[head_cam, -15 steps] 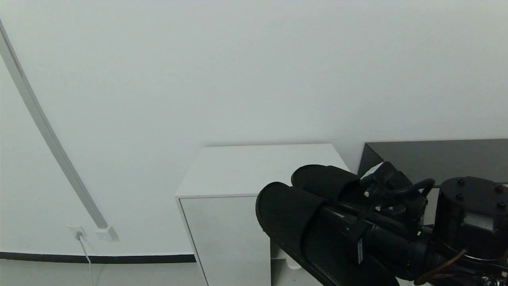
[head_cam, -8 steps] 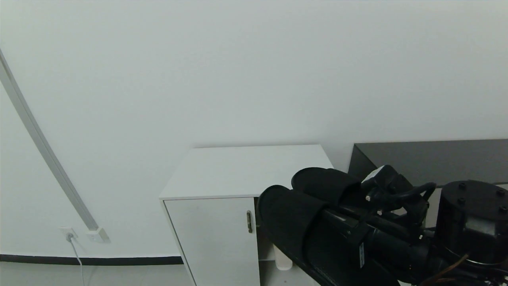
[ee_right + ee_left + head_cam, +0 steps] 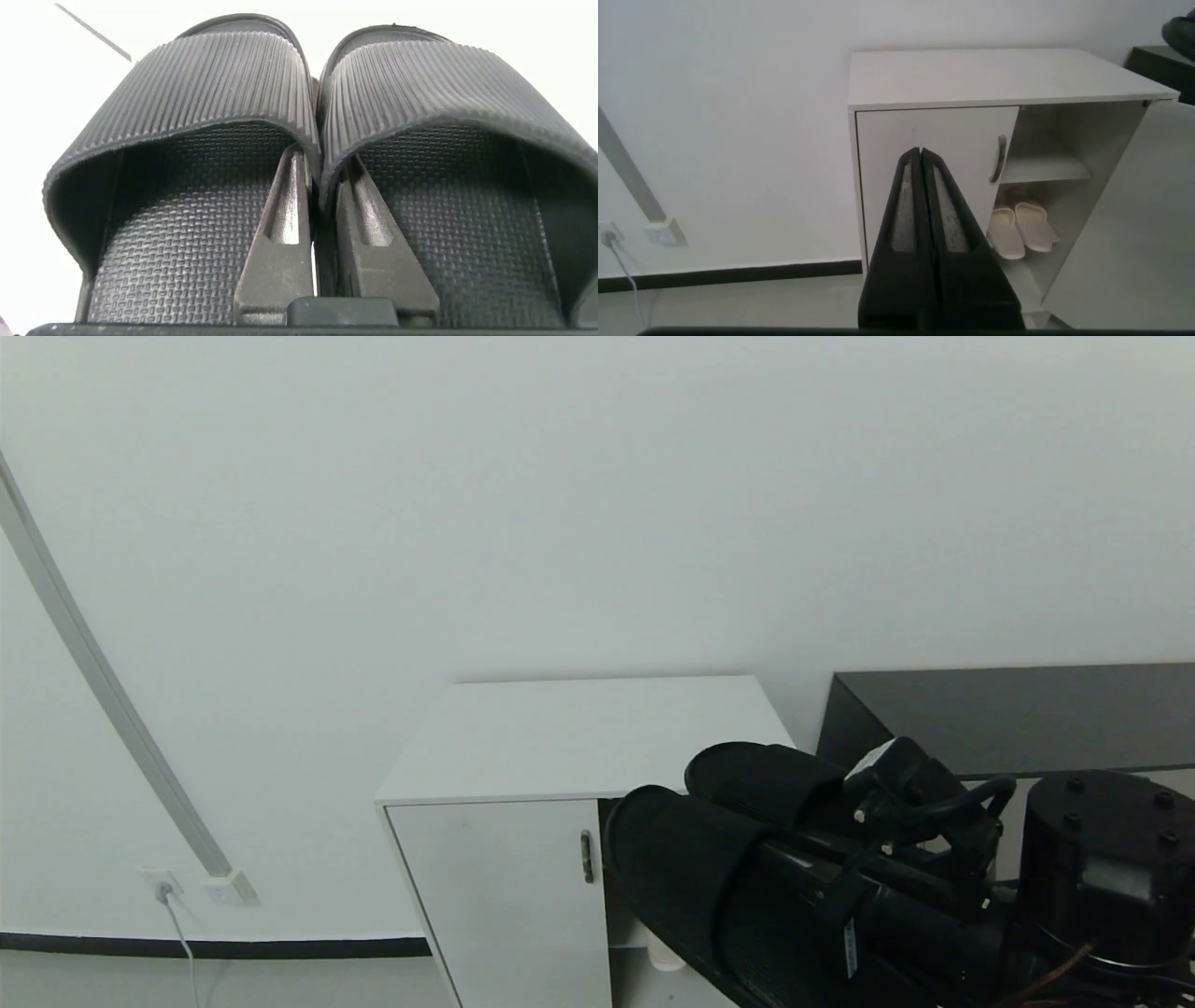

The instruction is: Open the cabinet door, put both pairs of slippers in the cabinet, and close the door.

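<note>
A white cabinet [image 3: 579,737] stands against the wall; its left door [image 3: 504,896], with a small handle [image 3: 586,856], is closed and its right half is open. In the left wrist view the open half [image 3: 1064,187] shows a shelf, with a beige pair of slippers [image 3: 1022,229] on the bottom under it. My right gripper [image 3: 322,159] is shut on the inner walls of a black pair of slippers [image 3: 691,859], held side by side in the air before the open half. My left gripper [image 3: 921,154] is shut and holds nothing, some way back, facing the closed door.
A dark low unit [image 3: 1027,709] stands right of the cabinet. On the wall at the left are a slanting cable duct [image 3: 93,663] and a socket with a cord [image 3: 163,887]. Bare floor [image 3: 738,303] lies in front of the cabinet.
The head view has swung, so the cabinet sits further left and its handle and open half now show. The right arm with the black slippers has dropped slightly.
</note>
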### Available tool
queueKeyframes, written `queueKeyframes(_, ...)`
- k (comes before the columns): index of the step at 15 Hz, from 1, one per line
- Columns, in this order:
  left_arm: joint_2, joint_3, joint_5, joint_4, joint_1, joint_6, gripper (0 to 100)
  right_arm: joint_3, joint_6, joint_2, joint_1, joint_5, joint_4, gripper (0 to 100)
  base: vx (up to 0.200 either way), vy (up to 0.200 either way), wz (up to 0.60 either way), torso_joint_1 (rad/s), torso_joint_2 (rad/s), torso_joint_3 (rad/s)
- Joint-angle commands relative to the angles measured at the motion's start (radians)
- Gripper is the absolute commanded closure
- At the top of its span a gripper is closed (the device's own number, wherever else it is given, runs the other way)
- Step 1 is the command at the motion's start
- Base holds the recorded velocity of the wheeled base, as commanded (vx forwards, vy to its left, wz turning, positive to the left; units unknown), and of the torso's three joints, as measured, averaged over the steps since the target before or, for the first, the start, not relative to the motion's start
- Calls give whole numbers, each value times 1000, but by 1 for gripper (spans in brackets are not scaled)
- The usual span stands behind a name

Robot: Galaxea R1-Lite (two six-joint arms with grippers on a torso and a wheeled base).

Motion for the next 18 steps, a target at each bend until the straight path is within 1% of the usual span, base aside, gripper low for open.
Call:
queueKeyframes(1,1,0,0,0,0,0,100,0,0,15,1,-1,-2,100,0,0,0,0,0,0)
queueKeyframes(4,1,0,0,0,0,3,100,3,1,17,1,-1,-2,100,0,0,0,-30,66,38)
queueKeyframes(7,1,0,0,0,0,3,100,7,1,15,1,-1,-2,100,0,0,0,-144,331,183)
queueKeyframes(10,1,0,0,0,0,3,100,11,1,4,-2,-2,-3,100,0,0,0,-165,372,207)
queueKeyframes(13,1,0,0,0,0,3,100,33,1,21,-4,-2,-35,100,0,0,0,-167,396,224)
queueKeyframes(18,1,0,0,0,0,3,100,40,1,37,-4,-2,-41,100,0,0,0,-223,530,304)
